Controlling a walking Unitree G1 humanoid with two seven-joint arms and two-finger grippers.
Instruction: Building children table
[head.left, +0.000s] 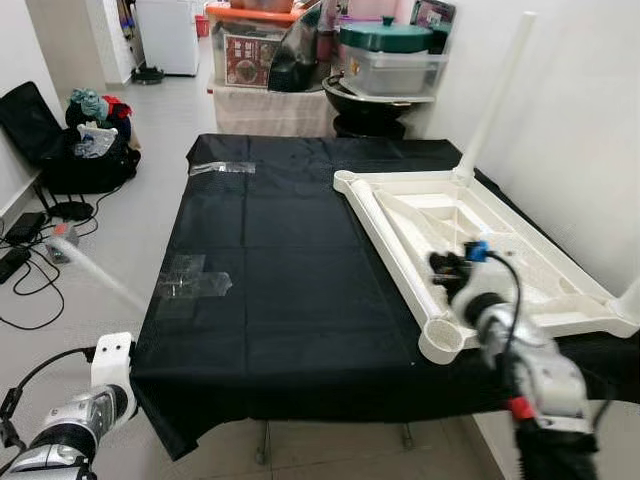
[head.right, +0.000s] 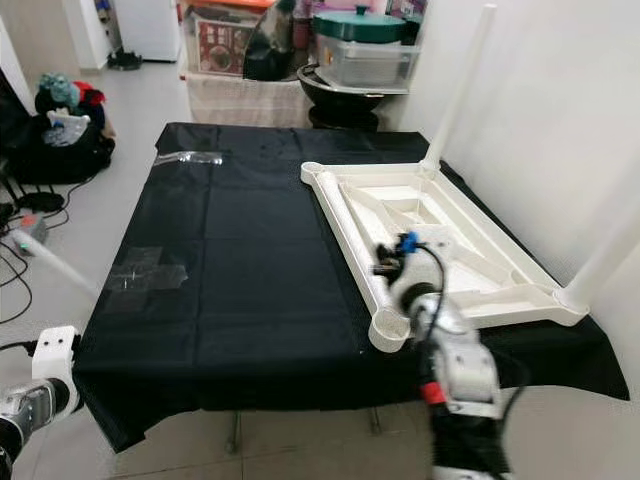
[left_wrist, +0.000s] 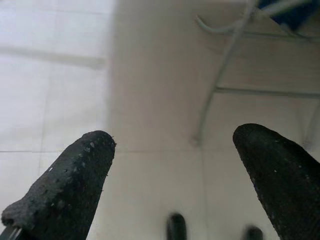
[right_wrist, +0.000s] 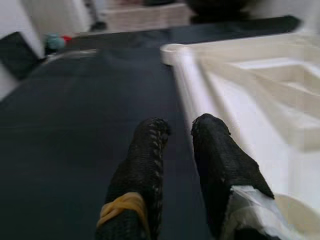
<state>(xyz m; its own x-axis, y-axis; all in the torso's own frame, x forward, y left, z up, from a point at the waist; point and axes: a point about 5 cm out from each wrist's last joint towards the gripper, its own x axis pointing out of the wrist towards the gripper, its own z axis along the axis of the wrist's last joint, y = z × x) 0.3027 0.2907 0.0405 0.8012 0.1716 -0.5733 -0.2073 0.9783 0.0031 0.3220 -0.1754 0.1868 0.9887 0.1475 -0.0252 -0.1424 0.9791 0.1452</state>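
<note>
Covering the frame's centre, a black-draped tabletop (head.left: 280, 290) carries the upturned white children's table (head.left: 520, 262) at right, two legs (head.left: 495, 95) fitted upright. Right gripper (right_wrist: 177, 132), fingers nearly closed, empty, hovers by its near rail. Left gripper (left_wrist: 172, 145), fingers apart, hangs over floor tiles (left_wrist: 50, 75).
</note>
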